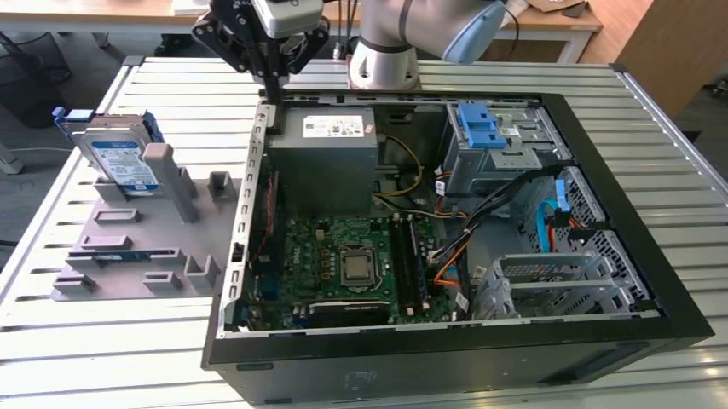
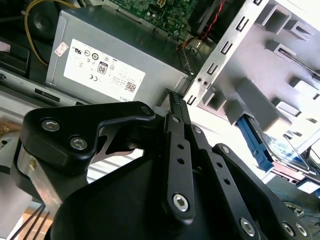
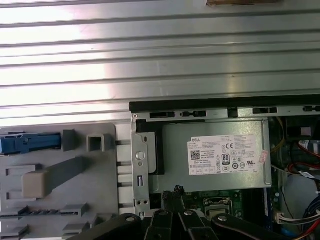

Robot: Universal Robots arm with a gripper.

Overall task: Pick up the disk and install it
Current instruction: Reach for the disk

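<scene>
Flat silver hard drive [image 1: 123,162], white-and-blue label, blue bracket, stands in the grey rack [image 1: 148,247] at the exterior view's left — not yet picked up. Black pincer [image 1: 273,85], tips together, empty, over the black computer case [image 1: 455,358] — far edge.

Silver table of metal slats [image 1: 102,349], shiny with light. Past its far edge, a pale wooden desk [image 1: 544,23] (white legs) and a brown wooden board [image 1: 671,51]. Grey floor [image 1: 23,192] at the exterior view's left.
</scene>
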